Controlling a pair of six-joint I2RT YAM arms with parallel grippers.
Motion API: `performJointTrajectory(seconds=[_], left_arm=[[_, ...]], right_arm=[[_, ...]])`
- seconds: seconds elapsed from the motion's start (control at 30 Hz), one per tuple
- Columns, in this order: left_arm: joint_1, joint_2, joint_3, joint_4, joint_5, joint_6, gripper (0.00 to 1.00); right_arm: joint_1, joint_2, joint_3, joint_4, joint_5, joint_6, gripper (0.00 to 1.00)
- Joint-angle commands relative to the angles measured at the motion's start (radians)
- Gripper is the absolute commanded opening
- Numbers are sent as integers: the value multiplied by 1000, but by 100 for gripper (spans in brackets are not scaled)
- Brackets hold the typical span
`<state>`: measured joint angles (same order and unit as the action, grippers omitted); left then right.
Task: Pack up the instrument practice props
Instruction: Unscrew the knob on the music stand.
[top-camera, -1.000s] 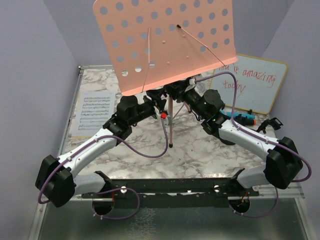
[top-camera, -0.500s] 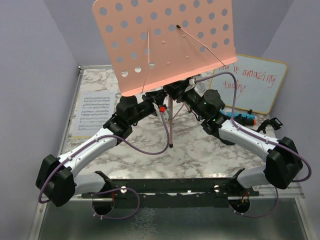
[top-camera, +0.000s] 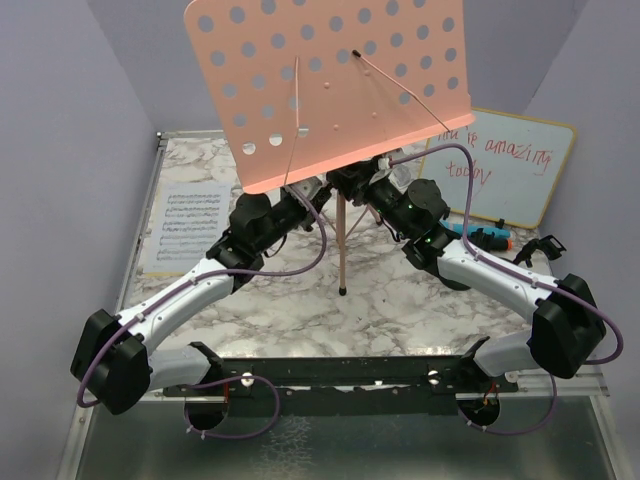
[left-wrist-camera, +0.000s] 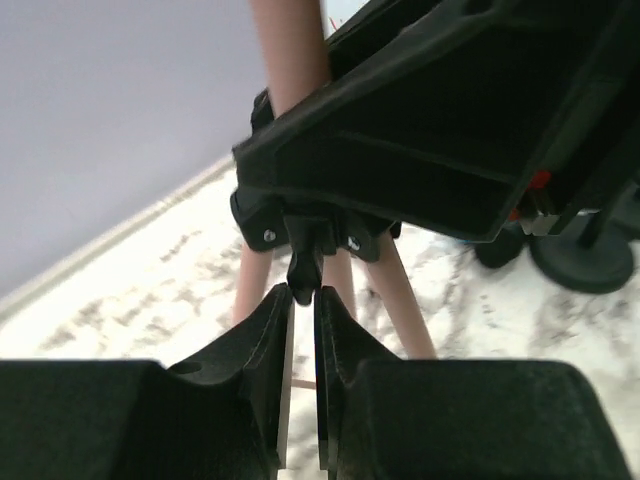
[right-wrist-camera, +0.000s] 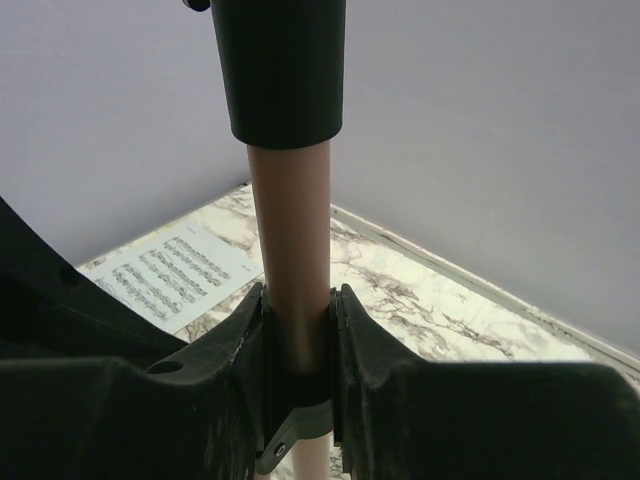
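The left claw (left-wrist-camera: 303, 298) is clenched almost fully, with only a thin slit between its two fingers. Their tips pinch one small black tab (left-wrist-camera: 303, 268) that hangs from the black collar (left-wrist-camera: 310, 222) where the rack's legs meet. The right claw (right-wrist-camera: 297, 345) is clamped on the pink pole (right-wrist-camera: 295, 220), one finger on each side, just below a single black sleeve (right-wrist-camera: 278, 70) that caps the tube.

Both claws meet at the same spot under the one pink music rack (top-camera: 330, 80). The rack stands upright near the middle of the marble surface (top-camera: 400, 300). Its perforated tray is tilted toward the camera and carries two thin wire page-holders. The left wrist view shows pink legs spreading down from the collar; their exact number is hard to tell there.

One sheet-music page (top-camera: 185, 225) lies flat at the left edge of the surface, well apart from the rack. On the right, one blue microphone (top-camera: 487, 238) lies just behind the right arm, near the foot of one whiteboard (top-camera: 505, 165) with red writing that leans against the back wall.

The left wrist view shows one black round base (left-wrist-camera: 585, 268) on the surface beyond the rack. A second dark shape beside it is too blurred to identify
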<state>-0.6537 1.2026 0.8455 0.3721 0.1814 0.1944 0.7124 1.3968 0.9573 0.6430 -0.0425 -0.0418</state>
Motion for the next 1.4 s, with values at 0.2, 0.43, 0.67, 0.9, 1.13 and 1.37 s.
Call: performJointTrajectory(seconds=[0.2, 0.43, 0.67, 0.9, 1.13, 1.37], left_arm=[[-5, 11, -127, 130, -64, -935, 19], [-5, -7, -184, 283, -91, -1122, 32], [22, -85, -277, 358, -174, -1091, 54], [72, -54, -246, 421, -109, -1085, 62], [111, 2, -201, 485, -61, -1095, 63], [132, 103, -179, 631, 19, -1177, 63]], right_arm=[[7, 50, -5, -239, -23, -5, 0], [7, 61, 13, -262, -19, 3, 0], [7, 80, 23, -260, 0, 3, 0], [7, 62, -6, -236, 39, -3, 0], [7, 25, -58, -181, 96, -1, 0], [7, 35, -46, -183, 102, 10, 0]])
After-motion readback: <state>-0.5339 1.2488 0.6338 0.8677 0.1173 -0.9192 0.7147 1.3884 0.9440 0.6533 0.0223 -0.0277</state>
